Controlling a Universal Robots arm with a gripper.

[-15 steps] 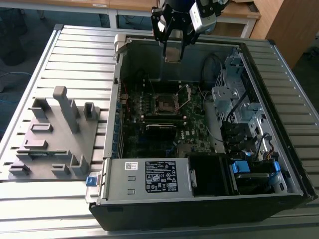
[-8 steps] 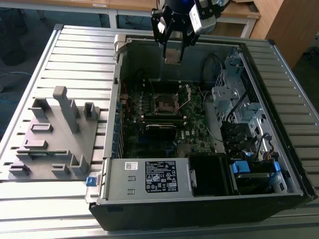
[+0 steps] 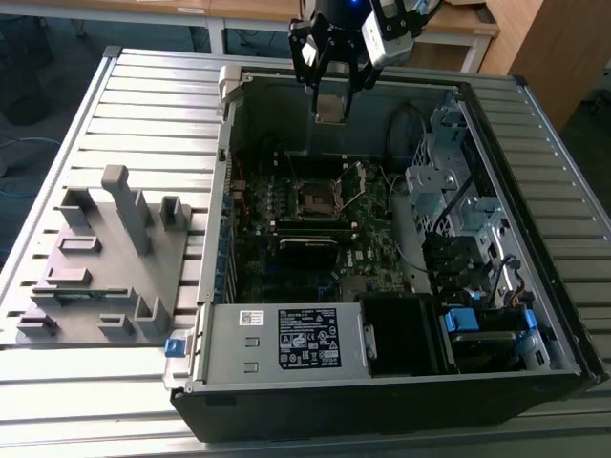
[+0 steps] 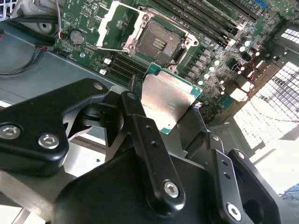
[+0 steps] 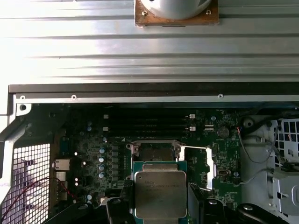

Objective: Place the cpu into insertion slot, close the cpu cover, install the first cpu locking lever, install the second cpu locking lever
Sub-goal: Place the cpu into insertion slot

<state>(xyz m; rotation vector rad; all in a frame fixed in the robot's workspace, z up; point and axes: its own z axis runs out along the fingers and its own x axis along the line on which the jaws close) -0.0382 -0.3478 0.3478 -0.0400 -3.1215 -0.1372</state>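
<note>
- The black, bolted metal gripper [image 4: 169, 122] is clamped on the cpu [image 4: 167, 95], pinching the chip by opposite edges. The chip hangs above the green motherboard [image 4: 88, 14], not yet seated.
- The cpu is a flat square with a dull silver-grey lid on a green rim.
- Just beyond, the insertion slot [image 4: 159, 43] lies bare: a dark square socket with a silvery rim.
- Beside it the cpu cover [image 4: 105, 23], a thin bright metal frame, stands swung open. All four steps look still to do.
- Farther off, long black memory slots [image 4: 205, 18] cross the board, inside a grey steel case [image 3: 286, 114] on a ribbed metal worktop [image 3: 153, 114].
</note>
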